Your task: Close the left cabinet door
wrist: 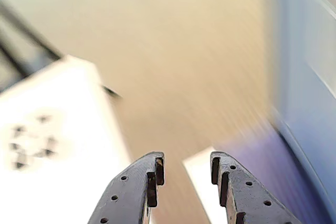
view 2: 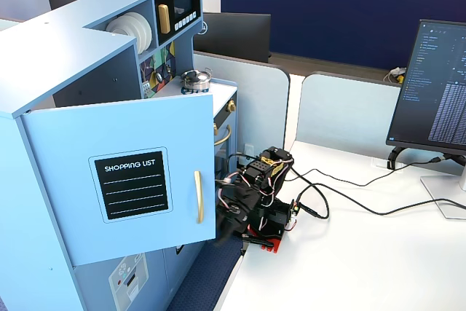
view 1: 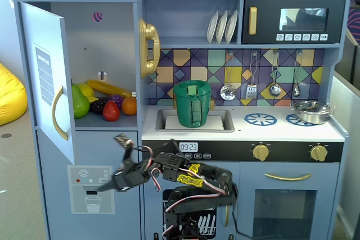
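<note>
While the left cabinet door stands swung wide open at the upper left of a fixed view, I see it upright, long axis vertical, its chalkboard face turned outward in the other fixed view. Its gold handle runs vertically too. Below it, low centre, my gripper hangs with fingers apart, gripping nothing; the wrist view is blurred.

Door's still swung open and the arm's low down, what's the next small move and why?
Probably raise the gripper leftward to the outer face of the left cabinet door. The door stands wide open, and the open, empty gripper sits below its bottom edge, not visibly touching it.
</note>
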Tool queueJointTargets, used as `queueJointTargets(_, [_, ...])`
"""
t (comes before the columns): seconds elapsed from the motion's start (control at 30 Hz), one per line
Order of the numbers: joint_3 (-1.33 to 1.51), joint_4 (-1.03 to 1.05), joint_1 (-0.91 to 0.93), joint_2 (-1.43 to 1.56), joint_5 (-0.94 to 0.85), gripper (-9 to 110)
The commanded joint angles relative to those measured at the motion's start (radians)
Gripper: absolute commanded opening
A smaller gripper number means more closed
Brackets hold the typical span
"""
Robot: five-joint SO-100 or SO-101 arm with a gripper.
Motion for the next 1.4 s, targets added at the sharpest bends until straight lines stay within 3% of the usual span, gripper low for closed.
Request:
queueJointTargets(0.0, [-0.133, -0.179, -0.202, -0.081, -0.043, 0])
queueJointTargets(0.2, [-0.284, -0.367, -0.322, -0.247, -0.054, 0])
queueJointTargets(0.6, [-0.657, -0.437, -0.351, -0.62, -0.124, 0])
queueJointTargets(1.13, [-1.025, -0.46, -0.241, -0.986, -0.206, 0])
queueJointTargets(1.37, [-1.006, -0.456, -0.137, -0.977, -0.242, 0])
